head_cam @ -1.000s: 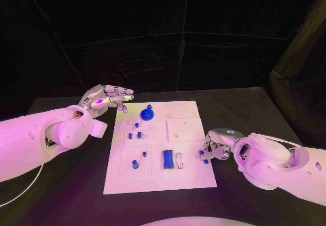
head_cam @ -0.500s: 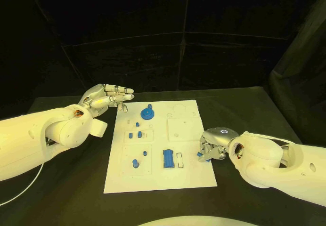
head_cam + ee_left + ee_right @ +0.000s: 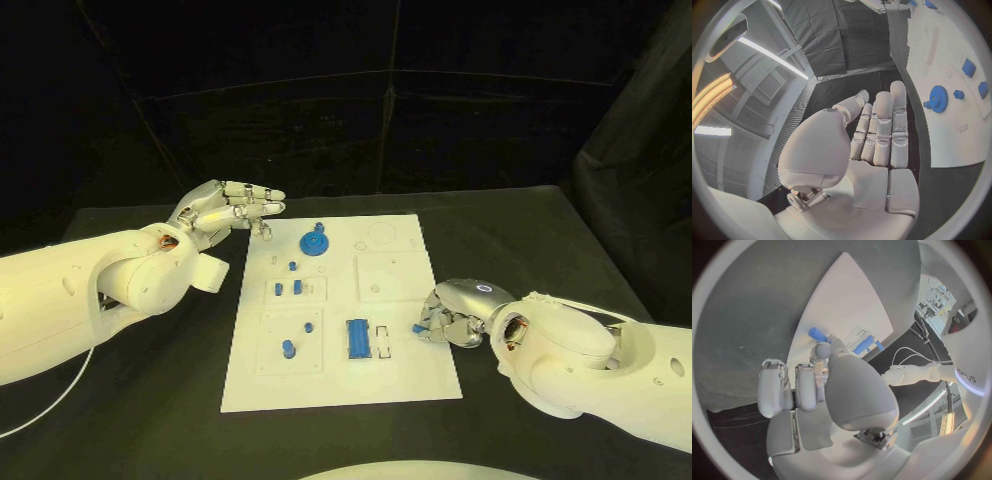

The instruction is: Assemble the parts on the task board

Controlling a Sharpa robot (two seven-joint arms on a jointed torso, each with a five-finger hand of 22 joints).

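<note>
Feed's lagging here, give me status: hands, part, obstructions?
Right hand pinching small blue part at task board right edge. Left hand open, off board's far-left corner. Nothing blocking.

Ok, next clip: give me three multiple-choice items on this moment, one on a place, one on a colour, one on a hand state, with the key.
1. Where does the gear sit on the task board?
A. far end
B. near end
C. off the board

2. What colour is the long block beside the slot?
A. red
B. blue
C. green

3. What is the right hand doing?
A. lying flat and empty
B. pinching a small blue part
C. pressing the gear

Key: 1 A, the gear lies at the board's far end, near the left hand. 2 B, the block is plainly blue. 3 B, the right wrist view shows the part at the fingertips.
</note>
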